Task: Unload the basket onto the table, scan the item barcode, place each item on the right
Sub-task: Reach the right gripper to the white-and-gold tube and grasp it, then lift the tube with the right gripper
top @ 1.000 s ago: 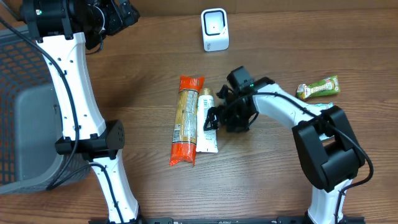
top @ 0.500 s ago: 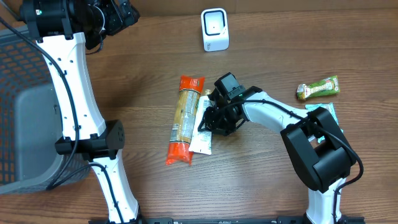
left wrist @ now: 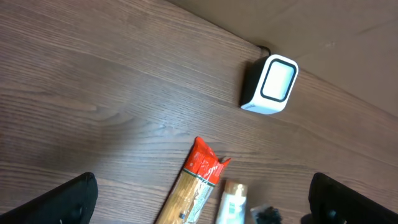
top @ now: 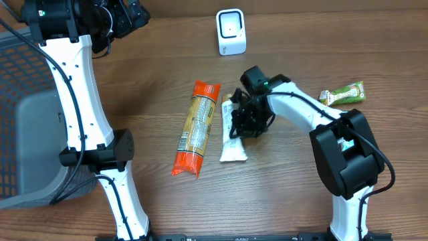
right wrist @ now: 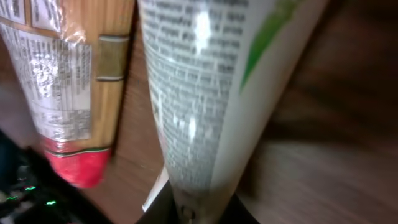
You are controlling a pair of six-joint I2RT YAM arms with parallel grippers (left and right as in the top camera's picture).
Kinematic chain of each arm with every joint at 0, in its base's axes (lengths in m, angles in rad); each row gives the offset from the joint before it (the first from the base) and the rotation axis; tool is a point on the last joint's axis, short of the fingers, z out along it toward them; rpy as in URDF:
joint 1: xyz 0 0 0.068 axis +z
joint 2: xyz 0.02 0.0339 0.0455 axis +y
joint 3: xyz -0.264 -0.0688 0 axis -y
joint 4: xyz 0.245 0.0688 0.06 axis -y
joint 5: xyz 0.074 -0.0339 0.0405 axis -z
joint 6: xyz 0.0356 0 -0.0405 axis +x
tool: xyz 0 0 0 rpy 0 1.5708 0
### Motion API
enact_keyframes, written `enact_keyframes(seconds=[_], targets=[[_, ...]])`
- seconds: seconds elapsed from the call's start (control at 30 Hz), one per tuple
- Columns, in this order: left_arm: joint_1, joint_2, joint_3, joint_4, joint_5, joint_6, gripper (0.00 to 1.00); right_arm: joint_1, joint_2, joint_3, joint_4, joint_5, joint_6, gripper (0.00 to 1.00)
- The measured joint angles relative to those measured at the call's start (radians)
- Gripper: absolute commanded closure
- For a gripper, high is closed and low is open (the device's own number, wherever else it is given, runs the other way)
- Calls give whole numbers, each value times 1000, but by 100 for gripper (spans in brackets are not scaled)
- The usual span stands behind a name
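At the centre of the overhead frame, the right gripper [top: 239, 124] is now pinching the white tube [top: 232, 148]. The tube has pulled clear of the pasta pack [top: 194, 127], which it was touching a second ago. The left gripper [left wrist: 202, 190] is hanging at upper left, jaws spread wide.

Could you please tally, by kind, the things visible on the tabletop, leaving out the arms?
Barcode scanner: 1
Spaghetti packet: 1
White tube: 1
Green snack bar: 1
Teal-and-white packet: 1
Total: 5
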Motion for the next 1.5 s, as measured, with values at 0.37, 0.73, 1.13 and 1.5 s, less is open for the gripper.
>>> enact_keyframes(seconds=[0.37,0.73,1.13,1.5], targets=[[0,0,0,0,0,0,1,-23,0,41,14,280,-179,44],[0,0,0,-1,0,0,0,-69,0,-47,134,49,-95,29],[0,0,0,0,0,0,1,-69,-28,-160,314,-87,285,96],[0,0,0,0,0,0,0,-69,-51,-50,32,-29,144,96]])
